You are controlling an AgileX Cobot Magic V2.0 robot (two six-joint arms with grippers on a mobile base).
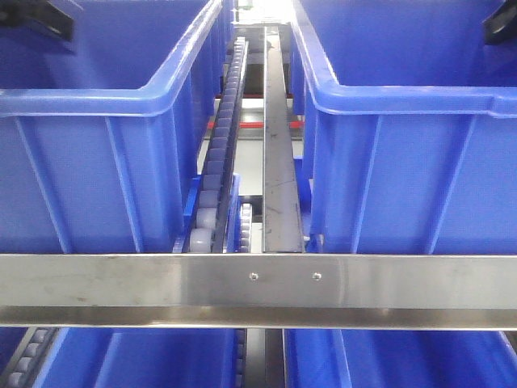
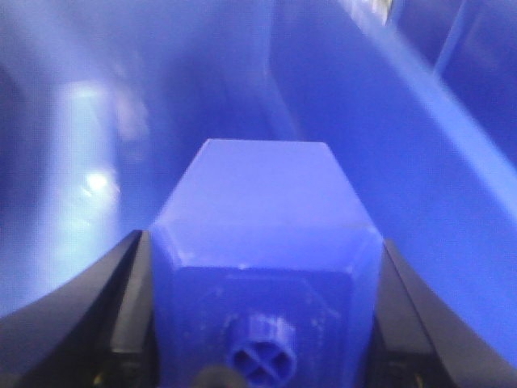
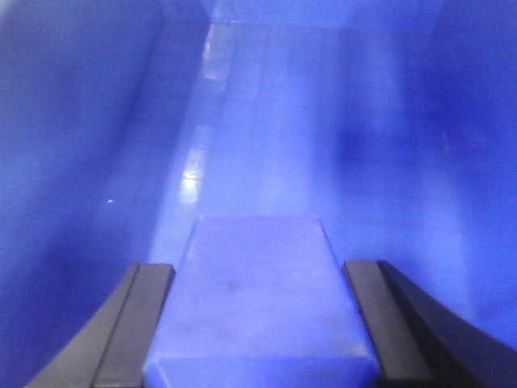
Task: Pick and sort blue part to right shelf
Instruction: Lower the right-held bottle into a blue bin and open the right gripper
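In the right wrist view my right gripper (image 3: 258, 265) is shut on the blue part (image 3: 258, 323). Only its flat-sided dark-blue body shows; the cap is hidden. It hangs over the floor of a blue bin (image 3: 266, 121). In the left wrist view my left gripper (image 2: 262, 238) is shut on a squatter blue block (image 2: 266, 202) with bevelled corners and a small round knob, inside another blue bin (image 2: 388, 121). The front view shows the right shelf's steel front rail (image 1: 258, 287). Only black bits of the arms show at its top corners: left (image 1: 48, 20), right (image 1: 501, 26).
Two large open blue bins stand side by side on the upper tier, left (image 1: 89, 97) and right (image 1: 420, 105). A roller track (image 1: 218, 162) and a steel divider bar (image 1: 279, 162) run between them. More blue bins (image 1: 388, 360) sit on the tier below.
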